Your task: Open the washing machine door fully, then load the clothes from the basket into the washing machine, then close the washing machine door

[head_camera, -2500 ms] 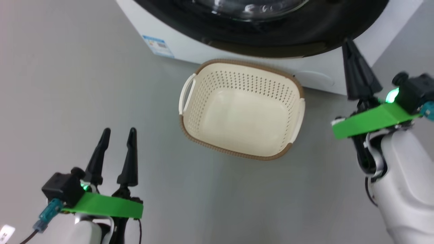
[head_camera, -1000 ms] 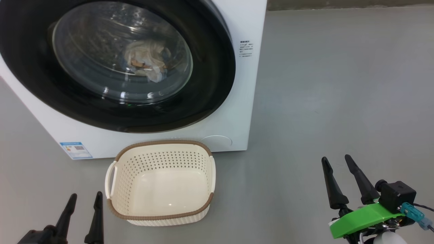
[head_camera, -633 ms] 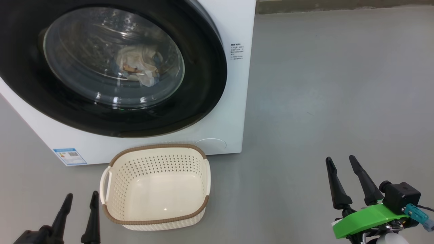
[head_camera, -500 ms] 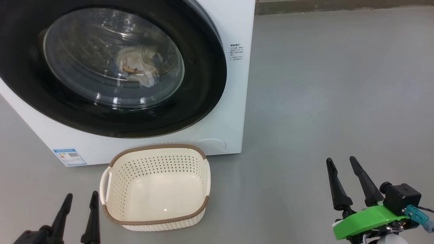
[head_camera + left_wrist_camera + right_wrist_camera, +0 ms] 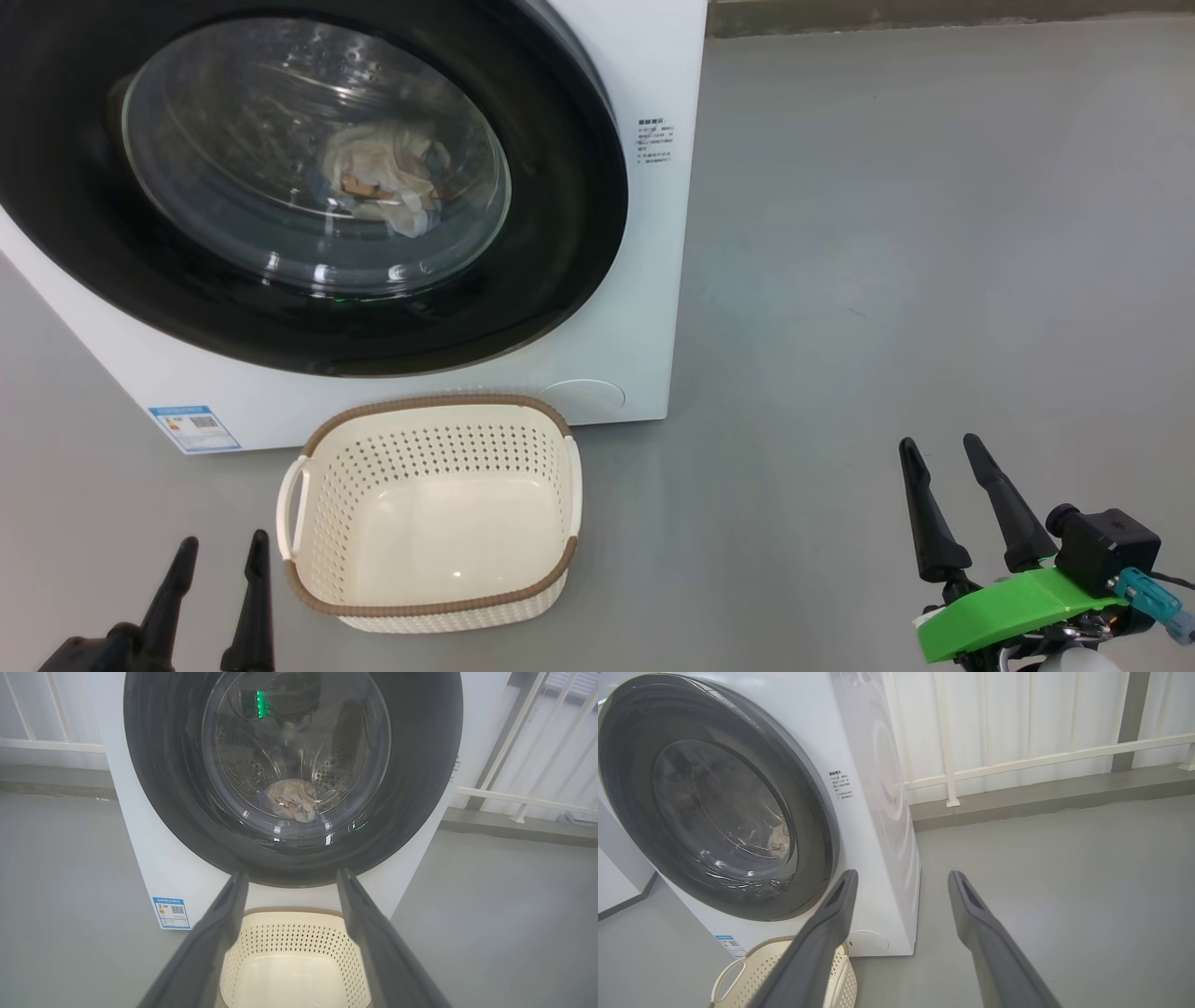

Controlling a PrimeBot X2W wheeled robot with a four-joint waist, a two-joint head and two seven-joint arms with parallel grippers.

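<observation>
The white washing machine (image 5: pixel 644 280) stands with its black-rimmed round door (image 5: pixel 569 215) closed flat against the front. Through the glass I see the clothes (image 5: pixel 383 182) bunched at the drum's bottom, cream with orange-brown print. On the floor before the machine sits the cream basket (image 5: pixel 429 611) with nothing inside it. My left gripper (image 5: pixel 219 551) is open at the lower left, just left of the basket. My right gripper (image 5: pixel 938 448) is open at the lower right over bare floor. The left wrist view has the door (image 5: pixel 420 788), the clothes (image 5: pixel 292 805) and the basket (image 5: pixel 289 952) between my fingers.
A blue label sticker (image 5: pixel 194 427) is on the machine's lower left front. Grey floor (image 5: pixel 915 243) spreads wide to the right of the machine. A white railing (image 5: pixel 1017 760) and a low kerb run along the wall behind.
Since the earliest frame the head camera has lifted from the basket to take in the door. Both arms now show in the bottom corners. Over the last second nothing has moved beyond slight camera drift.
</observation>
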